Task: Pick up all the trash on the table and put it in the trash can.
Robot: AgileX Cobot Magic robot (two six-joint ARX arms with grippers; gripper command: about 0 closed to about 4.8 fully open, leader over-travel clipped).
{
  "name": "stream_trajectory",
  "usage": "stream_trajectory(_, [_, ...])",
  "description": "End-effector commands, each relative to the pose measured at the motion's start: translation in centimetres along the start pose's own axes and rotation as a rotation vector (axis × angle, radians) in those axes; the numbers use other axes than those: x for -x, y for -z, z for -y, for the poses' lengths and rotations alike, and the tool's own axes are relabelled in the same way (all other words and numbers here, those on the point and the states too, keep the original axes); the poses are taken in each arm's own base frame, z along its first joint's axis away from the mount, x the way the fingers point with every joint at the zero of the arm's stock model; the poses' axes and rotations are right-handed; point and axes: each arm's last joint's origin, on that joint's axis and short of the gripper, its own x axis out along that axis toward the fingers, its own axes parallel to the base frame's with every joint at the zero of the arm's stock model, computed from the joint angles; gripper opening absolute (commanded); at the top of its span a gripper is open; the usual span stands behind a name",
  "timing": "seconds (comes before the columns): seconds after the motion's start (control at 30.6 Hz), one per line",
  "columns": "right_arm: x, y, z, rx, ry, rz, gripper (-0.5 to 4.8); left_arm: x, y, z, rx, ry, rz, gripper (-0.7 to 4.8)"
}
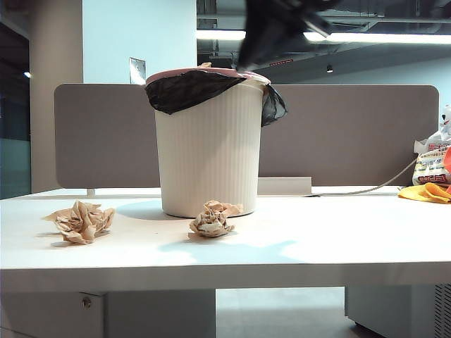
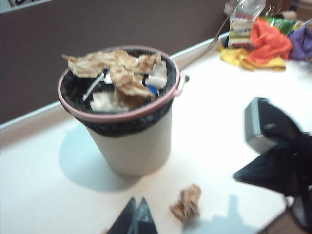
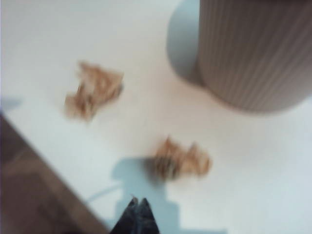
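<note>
A white desk (image 1: 317,246) holds a tall cream ribbed trash can (image 1: 210,151) with a pink rim and a black bag liner, standing near the back edge in front of a grey-brown partition panel (image 1: 352,134). Two crumpled balls of tan paper lie on the desk: one ball (image 1: 213,219) just in front of the can's base, the other ball (image 1: 81,221) well off to the left of the exterior view. Seen from the left wrist camera, a third piece of tan paper (image 2: 117,73) sits on top of the rubbish inside the can, level with the rim. The left claw (image 2: 137,214) hangs above the desk in front of the can, its two dark tips pressed together and holding nothing; a paper ball lies on the desk near it, not touching. The right claw (image 3: 138,214) is also above the desk, tips together and empty, with a blurred paper ball (image 3: 180,159) on the desk beyond it and apart from it. A dark blurred arm (image 1: 271,32) shows above the can. An orange cloth (image 1: 426,191) and a printed bag (image 1: 431,162) rest at the desk's far right.
</note>
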Motion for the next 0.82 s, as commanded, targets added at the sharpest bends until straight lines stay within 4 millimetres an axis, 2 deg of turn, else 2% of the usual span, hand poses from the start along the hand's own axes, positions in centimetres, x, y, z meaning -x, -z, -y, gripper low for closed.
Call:
stream_trajectory(0.03, [1.3,1.4,-0.2,-0.027,-0.009,0.011,-0.09,-1.2,1.2,0.5,0.050,0.065,-0.047,-0.05])
stream_trajectory(0.13, [1.9,2.5,-0.2,-0.039,-0.008,-0.026,-0.09,-3.1,3.0,1.1,0.068,0.128,-0.101,-0.05])
stream_trajectory(0.26, [1.1,2.9,-0.2,-0.013,-0.012,-0.053,-0.09,-5.7,5.9,1.7,0.064,0.134,-0.160,-0.05])
stream_trajectory(0.46, [-3.0,3.0,0.4,-0.007,-0.014,-0.044,-0.09,-8.7,9.8,2.4,0.056,0.134,-0.185,-0.05])
stream_trajectory(0.69, [-8.7,4.5,1.2,-0.012,-0.061,-0.075,-0.07,-10.3,12.2,3.0,0.061,0.220,-0.159,-0.05])
stream_trajectory(0.72, [-9.1,4.6,1.2,-0.014,-0.067,-0.086,0.18,-10.4,12.4,3.1,0.057,0.228,-0.160,-0.05])
stream_trajectory(0.75, [-9.5,4.8,1.3,-0.016,-0.069,-0.098,0.70,-10.4,12.6,3.1,0.051,0.232,-0.162,-0.05])
stream_trajectory(0.82, [-10.2,5.0,1.4,-0.018,-0.064,-0.110,2.22,-10.5,12.9,3.1,0.029,0.229,-0.172,-0.05])
